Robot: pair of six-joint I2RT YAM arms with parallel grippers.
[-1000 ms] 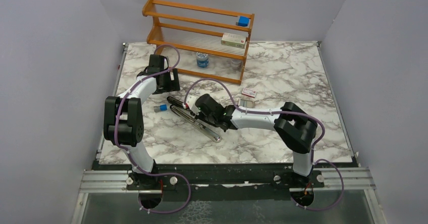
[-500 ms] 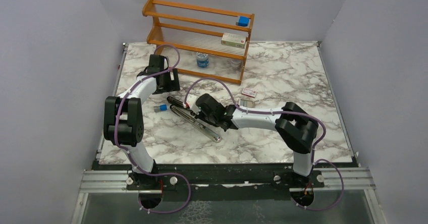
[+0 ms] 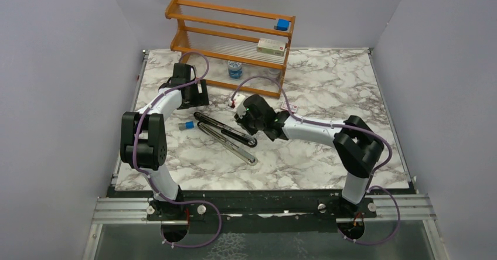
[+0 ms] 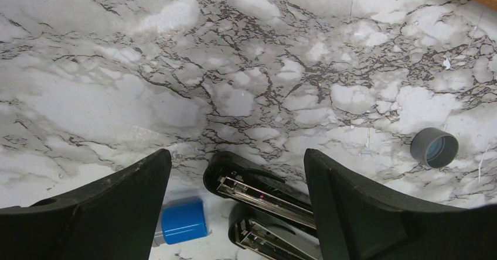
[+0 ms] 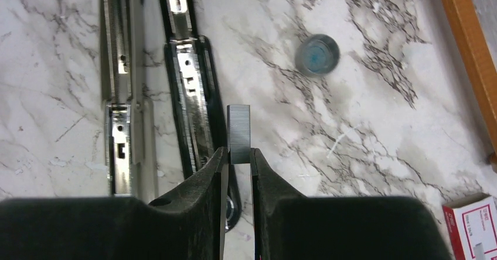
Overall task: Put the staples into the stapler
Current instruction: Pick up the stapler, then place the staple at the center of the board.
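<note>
Two long staplers lie opened on the marble table, side by side with the silver channels facing up (image 5: 187, 78). My right gripper (image 5: 238, 153) is shut on a short grey strip of staples (image 5: 238, 132), which sticks out past the fingertips. The strip hangs just right of the black stapler. From above, the right gripper (image 3: 243, 118) sits just behind the staplers' middle. My left gripper (image 4: 237, 154) stands open and holds nothing, its fingers astride the staplers' far-left ends (image 4: 258, 192). It shows from above at the back left (image 3: 195, 101).
A small blue-capped cylinder (image 3: 189, 125) lies left of the staplers' ends (image 4: 183, 220). A grey cap (image 5: 317, 55) rests behind the staplers. A red-and-white box (image 5: 472, 225) lies to the right. A wooden rack (image 3: 234, 43) with a bottle (image 3: 235, 68) under it stands at the back.
My right gripper has closed a little further and moved off the staplers toward the back right, leaving both uncovered. The left arm has not moved.
</note>
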